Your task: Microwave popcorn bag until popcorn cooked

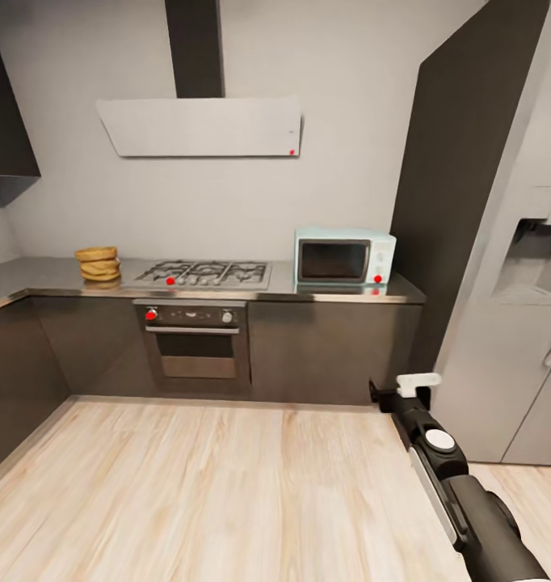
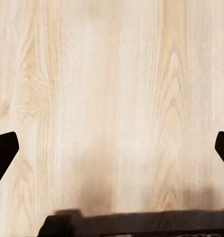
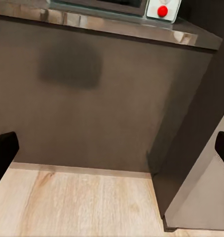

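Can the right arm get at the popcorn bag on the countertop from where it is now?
Probably not. The right tool hangs low by the cabinets, below the microwave; the popcorn bag sits far along the countertop, beyond the hob.

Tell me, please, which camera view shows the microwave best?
The head view: the whole microwave sits on the countertop with its door shut. The right wrist view catches just its lower edge and red knob; the left wrist view faces the floor.

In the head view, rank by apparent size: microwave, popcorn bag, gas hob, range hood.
Largest to smallest:
1. range hood
2. gas hob and microwave, too close to call
3. popcorn bag, clearly the smallest
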Tool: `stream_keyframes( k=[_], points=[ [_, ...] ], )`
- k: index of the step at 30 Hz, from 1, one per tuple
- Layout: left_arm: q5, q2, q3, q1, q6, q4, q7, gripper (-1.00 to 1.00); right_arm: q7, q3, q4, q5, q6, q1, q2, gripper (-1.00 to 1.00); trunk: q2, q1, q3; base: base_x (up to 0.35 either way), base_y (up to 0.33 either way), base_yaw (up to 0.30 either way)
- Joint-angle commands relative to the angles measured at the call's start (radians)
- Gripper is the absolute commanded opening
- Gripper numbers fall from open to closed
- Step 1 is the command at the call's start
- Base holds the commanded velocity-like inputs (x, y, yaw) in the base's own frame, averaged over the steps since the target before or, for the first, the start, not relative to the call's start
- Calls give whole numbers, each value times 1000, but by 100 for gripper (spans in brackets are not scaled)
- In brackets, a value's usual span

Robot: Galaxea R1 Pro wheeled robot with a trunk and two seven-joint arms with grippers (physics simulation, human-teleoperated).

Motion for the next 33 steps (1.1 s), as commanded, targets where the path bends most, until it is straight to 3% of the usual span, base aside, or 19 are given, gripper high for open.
stream_keyframes(
  k=[1,4,9,25,27,28,33],
  points=[
    [1,1,1,3,-3,1,0,100,-8,3,-1,0,7,-1,-1,100,0,0,-1,292,-238,0],
    [2,11,11,42,-23,3,0,100,-9,-5,-2,-1,8,-1,-2,100,0,0,-1,292,-238,0],
    [1,16,80,63,-63,3,0,100,-9,-9,-3,-1,8,-1,-2,100,0,0,-1,292,-238,0],
    [0,15,87,66,-67,3,0,100,-11,-8,-35,-3,8,1,-2,100,0,0,-1,250,-102,0],
    [0,14,87,66,-67,3,0,100,-12,-24,-36,-8,14,-5,-3,100,0,0,-1,340,-132,0],
    [-1,13,87,66,-67,3,0,100,-11,-55,-58,-11,43,-20,-3,100,0,0,-1,341,-142,0],
    [-2,12,86,66,-67,3,0,100,-6,-62,-118,-13,108,-49,-1,100,0,0,-1,325,-184,0]
  ],
)
